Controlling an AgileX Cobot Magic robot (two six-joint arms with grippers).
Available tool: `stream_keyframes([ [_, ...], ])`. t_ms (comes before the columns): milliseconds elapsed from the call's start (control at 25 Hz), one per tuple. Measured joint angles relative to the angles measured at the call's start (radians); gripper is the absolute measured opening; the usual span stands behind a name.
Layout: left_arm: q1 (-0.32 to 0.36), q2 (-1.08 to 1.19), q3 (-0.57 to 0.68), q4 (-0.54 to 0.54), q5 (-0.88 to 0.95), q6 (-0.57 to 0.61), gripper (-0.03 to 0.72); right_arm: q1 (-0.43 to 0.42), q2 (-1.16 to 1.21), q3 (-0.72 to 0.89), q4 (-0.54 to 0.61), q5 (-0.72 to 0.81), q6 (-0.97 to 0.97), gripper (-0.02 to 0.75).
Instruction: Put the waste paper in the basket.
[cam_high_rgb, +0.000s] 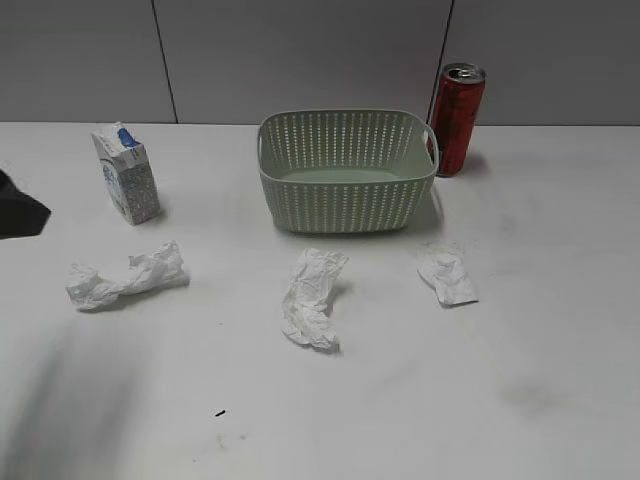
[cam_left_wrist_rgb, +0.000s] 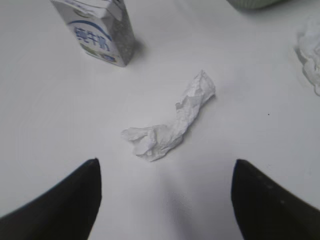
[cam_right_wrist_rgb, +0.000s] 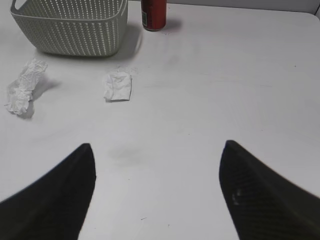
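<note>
Three crumpled white paper wads lie on the white table in front of the pale green slotted basket (cam_high_rgb: 346, 172): a left wad (cam_high_rgb: 127, 276), a middle wad (cam_high_rgb: 313, 297) and a right wad (cam_high_rgb: 447, 273). The basket looks empty. My left gripper (cam_left_wrist_rgb: 165, 167) is open and empty, hovering just short of the left wad (cam_left_wrist_rgb: 170, 126); only its dark edge (cam_high_rgb: 18, 212) shows in the exterior view. My right gripper (cam_right_wrist_rgb: 157, 152) is open and empty, well back from the right wad (cam_right_wrist_rgb: 118, 86), the middle wad (cam_right_wrist_rgb: 22, 86) and the basket (cam_right_wrist_rgb: 70, 30).
A small white carton with a blue top (cam_high_rgb: 126, 173) stands at the back left, also in the left wrist view (cam_left_wrist_rgb: 97, 30). A tall red can (cam_high_rgb: 458, 118) stands right of the basket, also in the right wrist view (cam_right_wrist_rgb: 153, 14). A grey wall is behind.
</note>
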Motion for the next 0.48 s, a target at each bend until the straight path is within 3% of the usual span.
stream_keyframes([
  [480,-0.042,0.525,-0.288,0.000,0.093,0.020,0.593,0.000,0.000,0.000,-0.001,0.000,0.000,0.586],
])
